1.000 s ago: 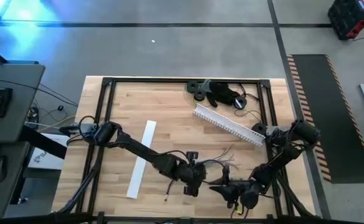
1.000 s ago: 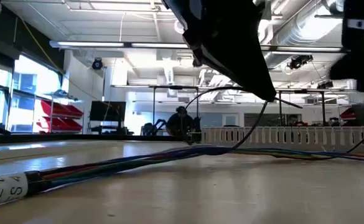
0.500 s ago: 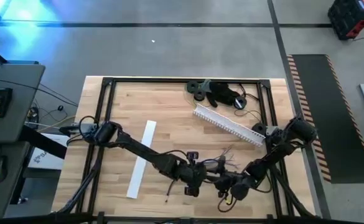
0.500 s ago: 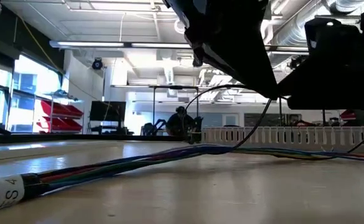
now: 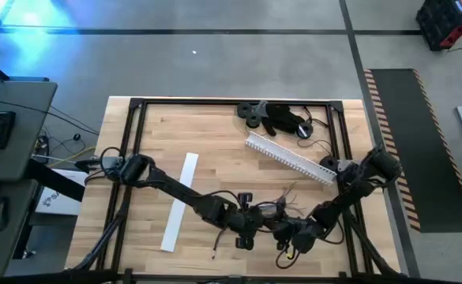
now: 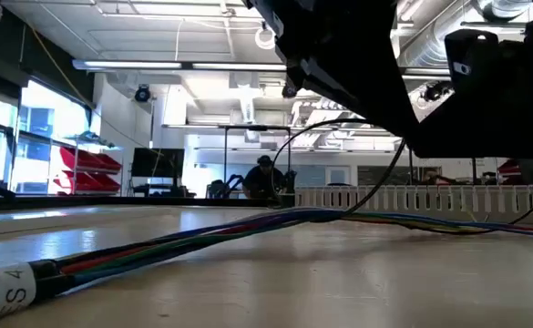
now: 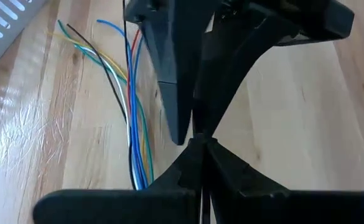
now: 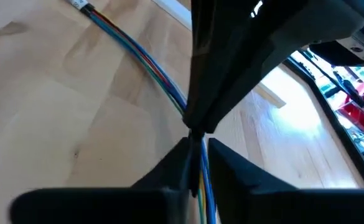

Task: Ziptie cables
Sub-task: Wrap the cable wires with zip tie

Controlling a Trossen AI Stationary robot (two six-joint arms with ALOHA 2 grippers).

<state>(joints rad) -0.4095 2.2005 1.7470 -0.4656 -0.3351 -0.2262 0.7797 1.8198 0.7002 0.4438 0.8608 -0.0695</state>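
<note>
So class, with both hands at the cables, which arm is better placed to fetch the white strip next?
Probably the left. The white strip lies on its side of the table, beside that arm, while the right hand sits past the cables, farther off. The left hand would have to release first.

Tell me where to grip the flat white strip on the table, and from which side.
Take the flat white strip near its middle, across its narrow width, coming straight down from above. It is long, thin and lies flat on the table, so its two long edges are probably the only faces a gripper can close on. Its lower half is bare; the left arm crosses higher up.
</note>
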